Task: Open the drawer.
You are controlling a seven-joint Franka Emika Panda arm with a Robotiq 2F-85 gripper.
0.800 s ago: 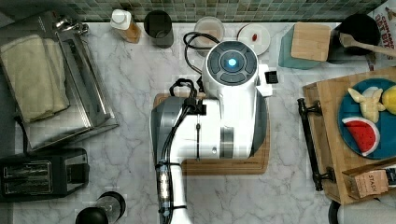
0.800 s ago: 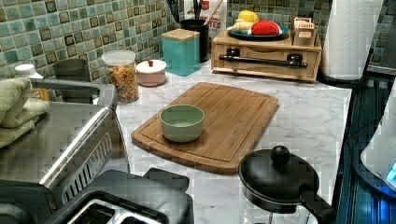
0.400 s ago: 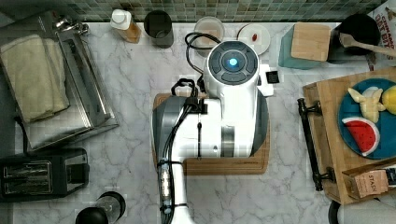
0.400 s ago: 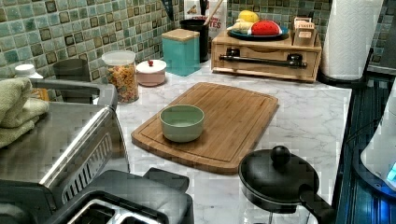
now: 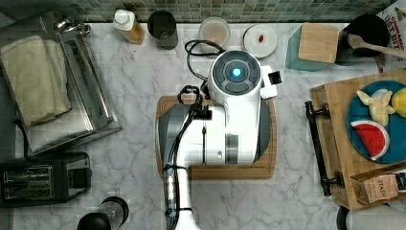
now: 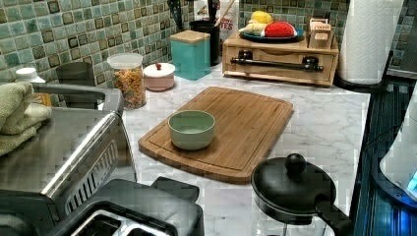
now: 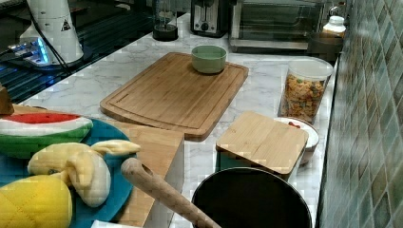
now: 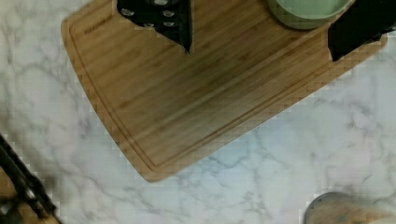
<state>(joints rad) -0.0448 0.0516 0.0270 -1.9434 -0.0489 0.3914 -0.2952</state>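
Above the middle of the worktop (image 5: 134, 96) I have the arm (image 5: 225, 124) folded over the cutting board (image 6: 221, 130), its white links covering most of the board in the top view, with the blue-lit joint cap toward the tiled back wall. The wrist camera looks straight down on the board and the marble around it. Through that camera I see the gripper (image 8: 261, 28) with its two black fingers (image 8: 180, 25) spread wide apart, nothing between them, hanging above the board without touching it. A green bowl (image 6: 191, 129) sits on the board near one end; in the wrist view it lies close beside one finger, apart from it.

My target, the drawer (image 6: 280, 61), is at the worktop's far end in the left view, set in a low wooden box that stands against the back wall. It looks fully closed, its front flush with the box. Its black bar handle (image 5: 320, 148) runs across the front, facing the cutting board, with a strip of bare marble between them. In the wrist view a bit of that handle shows at one corner, well apart from the fingers.

On top of the box rests a blue plate (image 5: 397, 153) with a watermelon slice (image 7: 43, 124) and a banana. Along the back edge stand a teal canister (image 6: 191, 54) with a wooden lid and a pasta jar (image 6: 129, 78).
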